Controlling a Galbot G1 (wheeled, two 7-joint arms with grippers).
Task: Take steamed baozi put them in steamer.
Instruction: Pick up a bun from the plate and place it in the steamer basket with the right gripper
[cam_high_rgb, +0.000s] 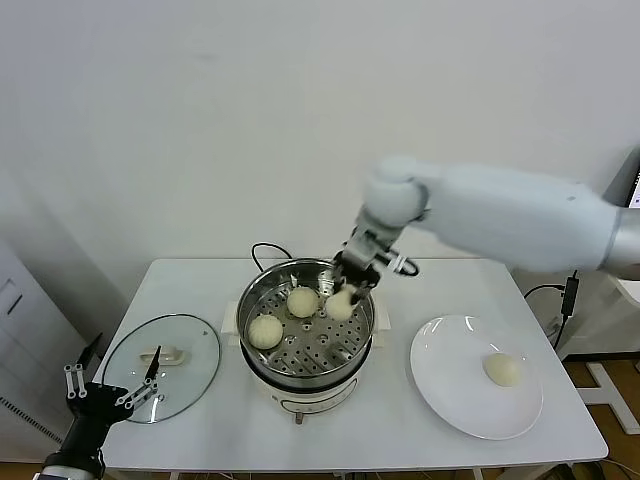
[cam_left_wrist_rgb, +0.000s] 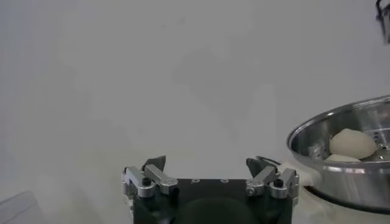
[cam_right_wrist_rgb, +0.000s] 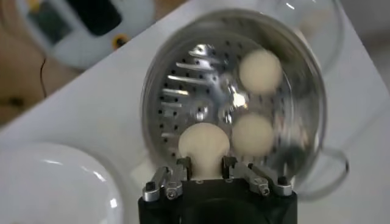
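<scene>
Head view alone shows one baozi (cam_high_rgb: 502, 369) on the plate (cam_high_rgb: 440, 385); right wrist shows the right tool (cam_right_wrist_rgb: 204, 167) clamped on another baozi (cam_right_wrist_rgb: 203, 143).

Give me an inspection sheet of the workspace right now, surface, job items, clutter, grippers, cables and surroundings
Surface: white table.
Job's things: steamer mid-table with two baozi on its perforated tray; a third baozi held over the tray; a fourth baozi on the white plate.
Clutter: glass lid lying flat.
Grippers: right gripper shut on the third baozi; left gripper open, empty, at the table's near left edge.
Cables: black cord behind the steamer.
Surroundings: plain white wall.
</scene>
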